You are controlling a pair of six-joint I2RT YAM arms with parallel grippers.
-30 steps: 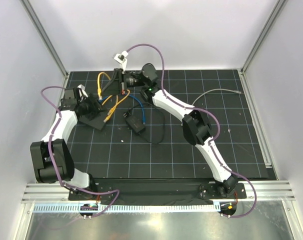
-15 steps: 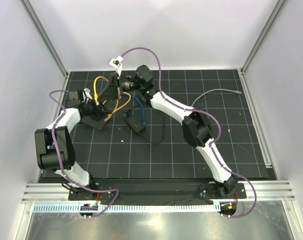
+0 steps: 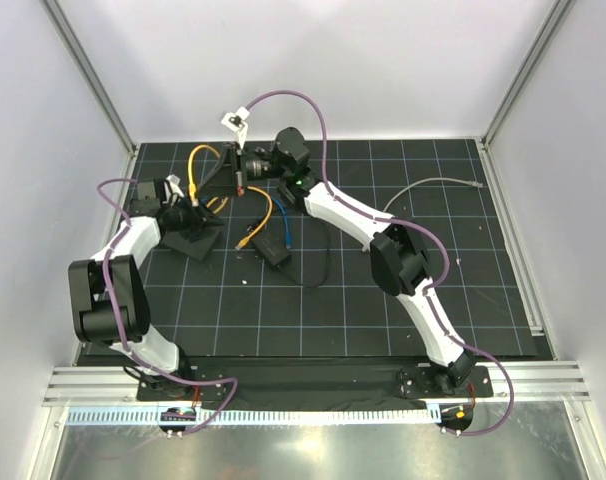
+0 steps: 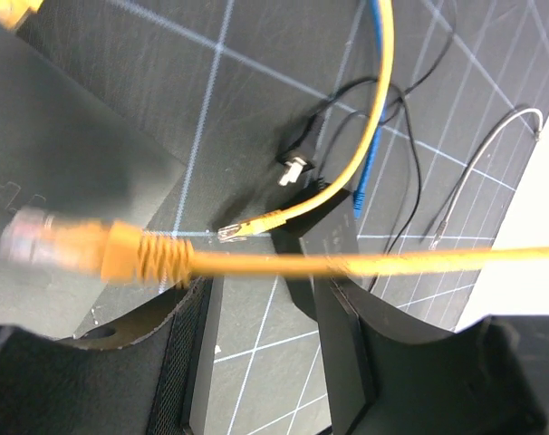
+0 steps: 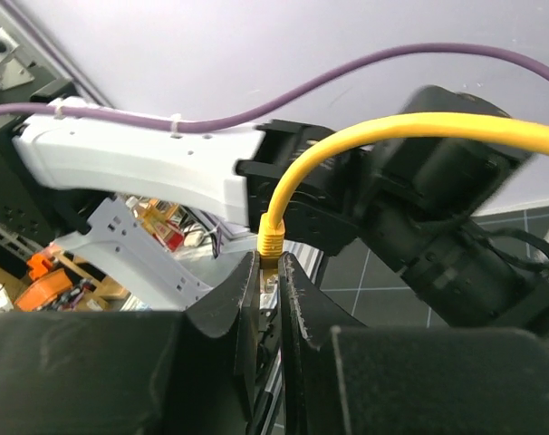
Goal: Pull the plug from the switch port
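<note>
The loose plug (image 3: 244, 242), yellow, now lies apart from the switch (image 3: 198, 244), beside the black brick (image 3: 273, 247); before, it lay at the switch's edge. The right gripper (image 5: 271, 263) pinches a second plug (image 5: 271, 243), also yellow. The left gripper (image 4: 261, 292) gapes, empty. The switch sits mid-left beneath it, its sockets hidden.

Left gripper (image 4: 261, 304) agape; right gripper (image 5: 268, 268) tight

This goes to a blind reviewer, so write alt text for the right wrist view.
The right gripper is shut on a yellow plug, whose yellow cable arches up and off to the right. Behind it, out of focus, a white arm link and a purple cable cross in front of a pale wall.
</note>
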